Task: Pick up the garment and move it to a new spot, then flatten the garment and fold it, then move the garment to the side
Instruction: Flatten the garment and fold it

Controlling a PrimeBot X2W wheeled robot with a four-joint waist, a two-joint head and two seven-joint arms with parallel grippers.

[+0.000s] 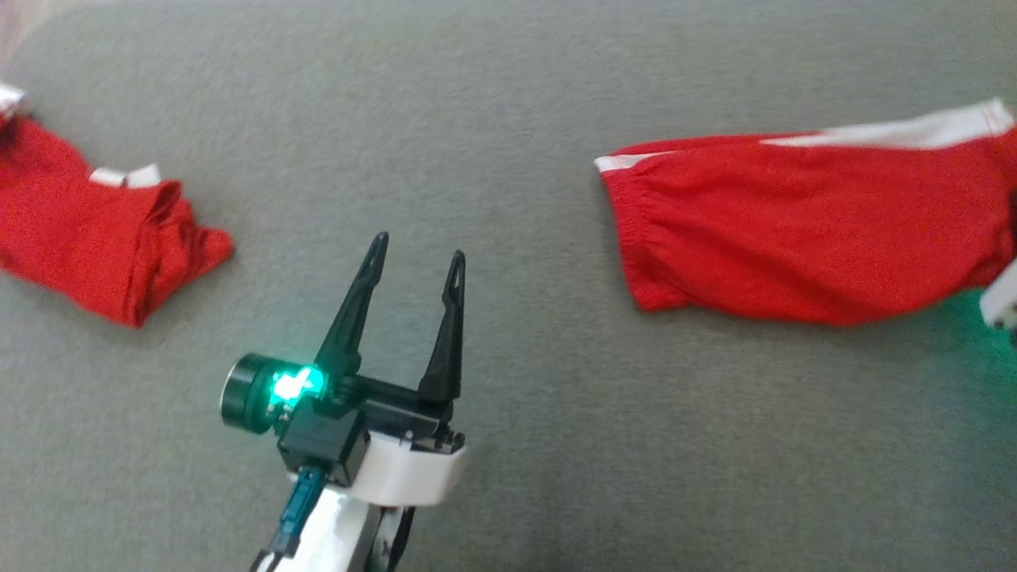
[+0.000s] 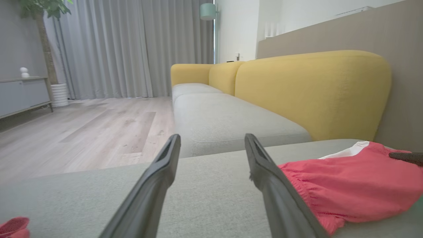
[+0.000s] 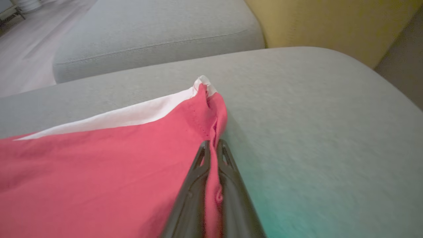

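Note:
The garment point(image 1: 794, 230) is a pair of red shorts with a white side stripe, lying on the grey sofa seat point(image 1: 508, 95) at the right. My right gripper point(image 3: 213, 142) is shut on its red edge, just below the white-trimmed corner point(image 3: 203, 82), with fabric pinched between the fingers. A pale part of that arm point(image 1: 1003, 302) shows at the right edge of the head view. My left gripper point(image 1: 419, 246) stands open over bare cushion left of the garment, holding nothing. In the left wrist view the garment point(image 2: 350, 188) lies just right of my left gripper point(image 2: 212, 137).
A second red garment point(image 1: 95, 230) lies crumpled at the far left of the seat. Beyond the cushion stand a yellow sofa back point(image 2: 314, 89), another grey seat point(image 2: 224, 122) and a wooden floor point(image 2: 82, 129).

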